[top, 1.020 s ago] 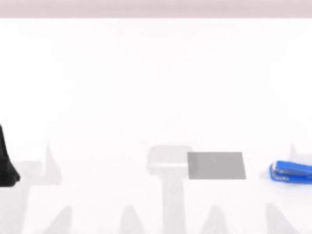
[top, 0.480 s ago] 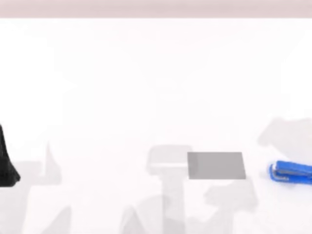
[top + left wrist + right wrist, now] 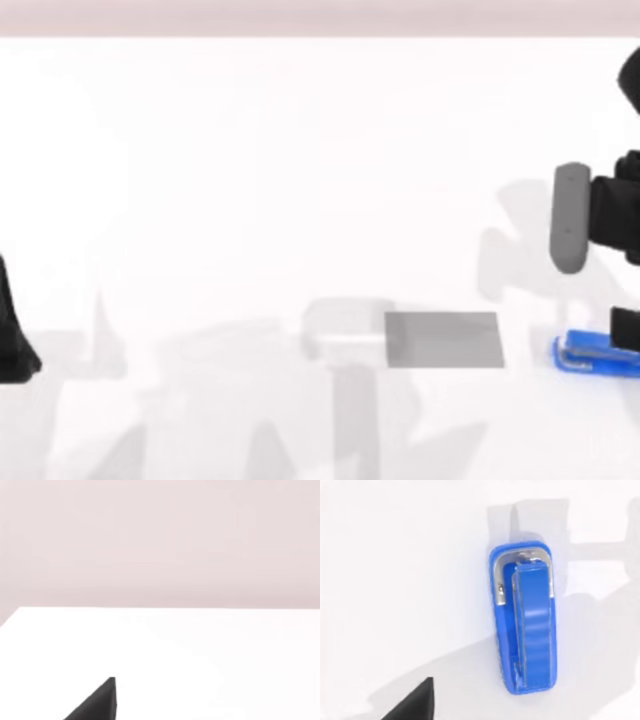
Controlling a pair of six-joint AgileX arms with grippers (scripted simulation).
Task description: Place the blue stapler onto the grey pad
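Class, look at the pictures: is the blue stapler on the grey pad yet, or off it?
Off it. The stapler lies flat on the table to the pad's right, with bare table between them. The right arm is above the stapler.

White table (image 3: 300, 180), pale pinkish wall (image 3: 320, 15)

— Bright in here, isn't it? That white table (image 3: 250, 180) is nearly washed out.

— Yes, flat and even. Soft grey shadows pool along the near edge, and everything looks slightly blurred.

right arm (image 3: 610, 215) | newly in view at the table's right edge; now above blue stapler (image 3: 585, 355)
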